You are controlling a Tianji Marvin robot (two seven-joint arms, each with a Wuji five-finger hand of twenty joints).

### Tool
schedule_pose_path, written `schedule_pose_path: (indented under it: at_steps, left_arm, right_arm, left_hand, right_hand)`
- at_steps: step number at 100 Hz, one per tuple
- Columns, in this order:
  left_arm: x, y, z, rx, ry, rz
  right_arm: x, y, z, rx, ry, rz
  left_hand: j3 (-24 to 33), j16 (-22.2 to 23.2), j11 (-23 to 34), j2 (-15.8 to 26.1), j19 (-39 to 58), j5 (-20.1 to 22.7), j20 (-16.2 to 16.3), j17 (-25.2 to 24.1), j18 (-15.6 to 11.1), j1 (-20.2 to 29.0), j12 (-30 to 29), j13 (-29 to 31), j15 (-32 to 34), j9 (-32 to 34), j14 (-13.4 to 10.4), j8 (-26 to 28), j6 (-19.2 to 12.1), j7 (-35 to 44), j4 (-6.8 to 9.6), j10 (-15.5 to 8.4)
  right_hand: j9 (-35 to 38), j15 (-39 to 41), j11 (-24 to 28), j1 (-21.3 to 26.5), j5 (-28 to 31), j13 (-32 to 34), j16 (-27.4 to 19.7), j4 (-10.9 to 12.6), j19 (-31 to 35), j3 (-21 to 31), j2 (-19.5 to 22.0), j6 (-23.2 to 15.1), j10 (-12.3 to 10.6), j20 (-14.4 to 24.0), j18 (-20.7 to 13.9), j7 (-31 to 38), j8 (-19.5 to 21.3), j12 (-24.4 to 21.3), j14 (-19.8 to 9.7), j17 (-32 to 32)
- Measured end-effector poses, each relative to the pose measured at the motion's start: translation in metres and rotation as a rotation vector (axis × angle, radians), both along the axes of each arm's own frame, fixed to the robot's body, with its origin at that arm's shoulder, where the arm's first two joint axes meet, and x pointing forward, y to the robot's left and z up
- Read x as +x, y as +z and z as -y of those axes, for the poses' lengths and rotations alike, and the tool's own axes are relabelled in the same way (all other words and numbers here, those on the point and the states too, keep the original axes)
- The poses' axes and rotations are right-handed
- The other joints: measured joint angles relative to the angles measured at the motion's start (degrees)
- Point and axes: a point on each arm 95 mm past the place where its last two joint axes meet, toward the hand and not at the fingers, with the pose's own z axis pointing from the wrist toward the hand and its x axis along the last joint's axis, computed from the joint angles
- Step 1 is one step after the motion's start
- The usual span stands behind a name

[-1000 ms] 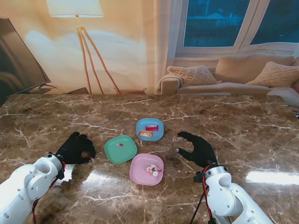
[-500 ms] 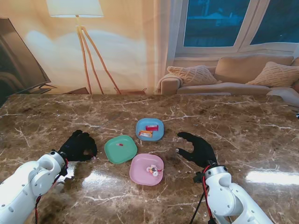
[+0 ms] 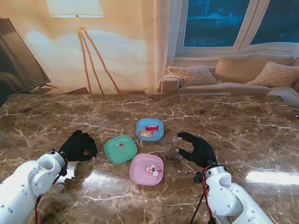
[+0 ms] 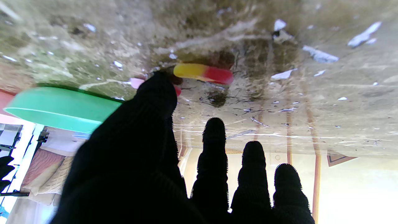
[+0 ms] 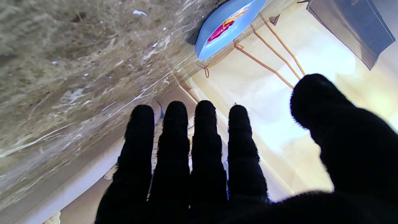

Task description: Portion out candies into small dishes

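Table: brown marble table top (image 3: 224,121) filling the lower two thirds of the stand view.
Green dish: (image 3: 120,149) centre of the frame, left of the other two dishes; one small pink candy (image 3: 119,145) lies in it.
Blue dish: (image 3: 150,129) just above centre, holding an orange and a red wrapped candy (image 3: 148,130).
Pink dish: (image 3: 146,169) lower centre, with a small cluster of candies (image 3: 153,170) toward its right side.
Left hand: black-gloved left hand (image 3: 77,146) at the lower left of the frame, near the green dish's left rim but apart from it. In the left wrist view its thumb tip (image 4: 157,90) touches a yellow-and-red candy (image 4: 203,73) lying on the marble; thumb and index finger pinch a small pink-and-red candy, the other fingers are straight and spread.
Right hand: right hand (image 3: 198,148) at the lower right of centre, well apart from the dishes, fingers extended and thumb splayed wide, holding nothing.
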Motion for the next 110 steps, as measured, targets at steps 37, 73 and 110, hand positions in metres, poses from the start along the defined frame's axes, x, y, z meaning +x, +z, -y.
schedule_pose_path:
  at_steps: [37,73,110]
  left_arm:
    - [0.002,0.0,-0.001,0.012,-0.043,-0.031]
    - [0.004,0.0,-0.002,0.021,-0.07,-0.033]
    - [-0.006,-0.002,-0.002,0.004,-0.061,-0.009]
  right_arm:
    - [0.001,0.0,0.0,0.001,0.002,-0.003]
    - [0.001,-0.001,0.0,0.001,0.004,-0.007]
    - [0.002,-0.001,0.0,0.001,0.004,-0.006]
  left_hand:
    - [-2.4,0.0,1.2,4.6,-2.8,-4.2,0.9,-0.5,-0.2,1.3,2.3,-0.8,0.0,-0.2,-0.6,15.3,-0.2,-2.5,0.0,0.0]
    - [-6.9,0.0,2.5,7.5,-4.0,-6.1,2.3,-0.5,-0.4,3.2,14.7,-0.8,0.7,-1.4,-0.7,20.0,0.4,-3.8,-0.2,-0.8]
    - [-7.7,0.7,3.4,8.6,-4.0,-6.8,3.0,-0.5,-0.6,5.3,20.1,-0.8,0.8,-0.1,-0.7,20.7,2.2,-4.1,-0.09,-0.8]
  right_hand:
    - [0.1,0.0,0.0,0.0,0.0,0.0,0.0,0.0,0.0,0.0,0.0,-0.5,0.0,0.0,0.0,0.0,0.0,0.1,0.0,0.5]
    - [0.7,0.4,0.1,0.0,0.0,0.0,0.0,0.0,0.0,0.6,0.0,-0.5,0.0,0.0,0.0,0.0,0.0,0.1,0.0,0.5]
    - [0.7,0.4,0.1,0.0,0.0,0.0,0.0,0.0,0.7,0.6,0.1,-0.5,0.0,0.0,0.0,0.0,0.0,0.1,0.0,0.5]
